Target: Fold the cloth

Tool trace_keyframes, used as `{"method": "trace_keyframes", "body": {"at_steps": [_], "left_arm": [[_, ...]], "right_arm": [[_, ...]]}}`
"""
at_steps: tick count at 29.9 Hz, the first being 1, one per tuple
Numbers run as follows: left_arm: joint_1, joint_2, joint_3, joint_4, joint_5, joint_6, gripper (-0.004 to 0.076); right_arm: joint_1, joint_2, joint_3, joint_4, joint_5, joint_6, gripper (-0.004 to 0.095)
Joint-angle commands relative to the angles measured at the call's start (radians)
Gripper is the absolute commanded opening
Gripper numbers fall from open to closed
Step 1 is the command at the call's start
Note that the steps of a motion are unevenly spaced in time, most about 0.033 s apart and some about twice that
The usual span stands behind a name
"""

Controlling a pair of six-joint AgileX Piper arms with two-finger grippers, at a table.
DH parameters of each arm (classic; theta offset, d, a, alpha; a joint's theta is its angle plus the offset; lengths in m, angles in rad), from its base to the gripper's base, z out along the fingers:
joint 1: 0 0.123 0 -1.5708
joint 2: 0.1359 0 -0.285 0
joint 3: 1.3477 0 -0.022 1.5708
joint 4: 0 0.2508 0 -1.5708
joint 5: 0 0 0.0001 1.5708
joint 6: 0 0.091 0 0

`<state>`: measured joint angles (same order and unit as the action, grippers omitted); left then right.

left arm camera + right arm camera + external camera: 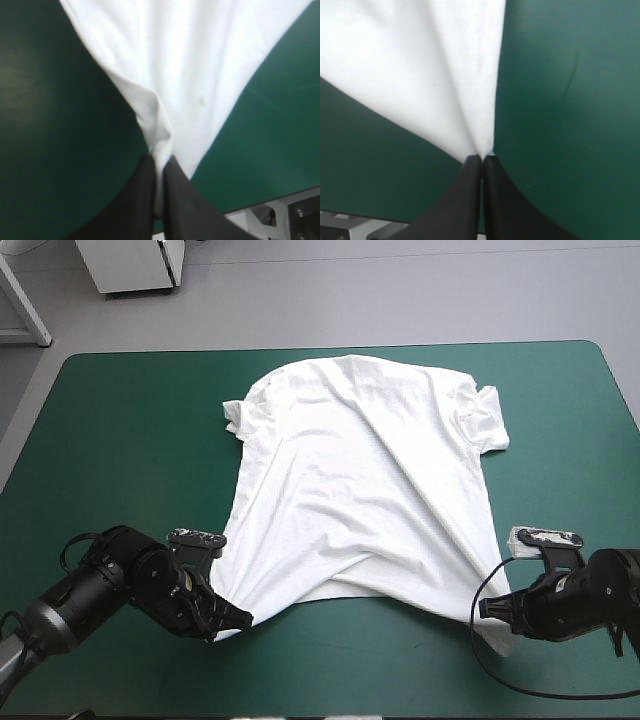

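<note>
At the near left of the teal-green surface [130, 420], the left hand [228, 618] lies low. Its black fingers [142, 200] are all but closed on the near left hem corner of the T-shirt [370, 470], with a thin fold of white cloth pinched between them. At the near right, the right hand [492, 608] grips the other hem corner the same way, the cloth gathered to a point at its tips. Each hand hides only part of the corner it holds. From both corners taut creases fan toward the middle, and the hem between the hands bows away from the near edge, leaving bare cover in front of it. Farther out the T-shirt lies spread over the middle of the surface, wrinkled, with one long diagonal ridge across it. At its far end a bunched sleeve sticks out on the left and a crumpled one on the right, both short of the far edge.
</note>
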<state>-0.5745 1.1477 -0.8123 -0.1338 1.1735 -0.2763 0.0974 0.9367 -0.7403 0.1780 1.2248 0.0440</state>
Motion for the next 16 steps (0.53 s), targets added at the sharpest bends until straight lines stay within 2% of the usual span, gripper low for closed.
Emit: {"method": "trace_keyframes", "body": {"at_steps": [1, 7, 10, 13, 14, 16], "left_arm": [[-0.005, -0.024, -0.017, -0.030, 0.035, 0.001, -0.0022], [-0.005, -0.024, 0.008, -0.017, 0.066, 0.010, -0.0022], [-0.005, -0.024, 0.000, 0.005, 0.060, 0.030, -0.0008], [-0.005, -0.024, -0.019, 0.010, 0.060, 0.040, 0.0086], [-0.005, -0.024, -0.027, 0.010, 0.067, 0.047, 0.0142], [-0.005, -0.024, -0.046, 0.008, 0.090, 0.051, 0.0262]], "right_arm": [[-0.007, -0.012, -0.018, 0.037, 0.026, 0.000, -0.0016], [-0.007, -0.012, -0.019, 0.046, 0.026, 0.003, -0.0011], [-0.007, -0.012, -0.021, 0.051, 0.026, 0.002, 0.0066], [-0.007, -0.012, -0.027, 0.074, 0.026, -0.004, 0.0269], [-0.007, -0.012, -0.031, 0.085, 0.026, -0.004, 0.0379], [-0.007, -0.012, -0.039, 0.099, 0.026, -0.001, 0.0510]]}}
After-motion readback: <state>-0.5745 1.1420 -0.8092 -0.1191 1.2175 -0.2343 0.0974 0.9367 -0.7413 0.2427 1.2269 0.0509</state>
